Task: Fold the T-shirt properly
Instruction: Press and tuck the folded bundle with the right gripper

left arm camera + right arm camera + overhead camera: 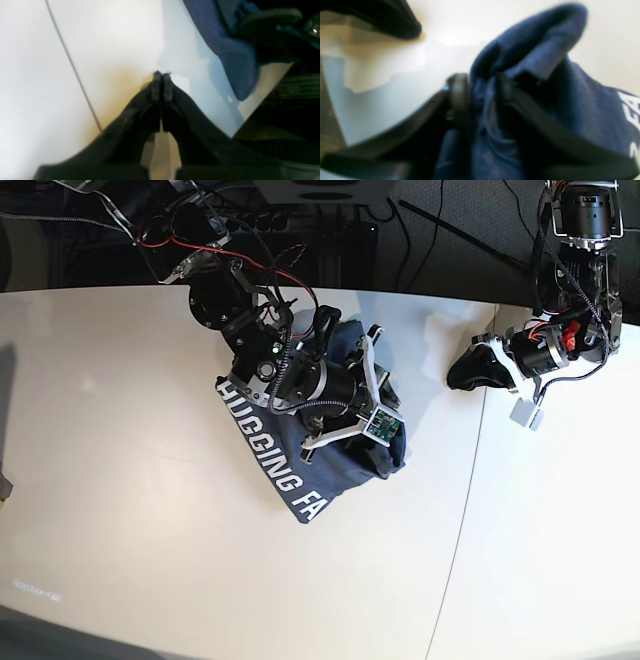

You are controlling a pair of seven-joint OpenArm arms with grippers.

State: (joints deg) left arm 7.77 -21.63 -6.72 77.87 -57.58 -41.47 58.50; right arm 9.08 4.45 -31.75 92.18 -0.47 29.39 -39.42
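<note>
The blue-grey T-shirt (290, 470) lies bunched in the middle of the white table (130, 480), with white block letters showing along its left edge. My right arm leans over it. In the right wrist view my right gripper (482, 91) has its jaws apart, and a raised fold of the T-shirt (540, 37) fills the gap between them. My left gripper (465, 372) rests off to the right of the shirt, apart from it. Its fingertips (157, 76) are pressed together with nothing between them. The T-shirt (232, 62) shows at the upper right of that view.
A thin seam (470, 480) runs down the table right of the shirt. Black cables and equipment (300, 220) crowd the dark strip behind the far edge. The table's edge (262, 87) shows near the shirt in the left wrist view.
</note>
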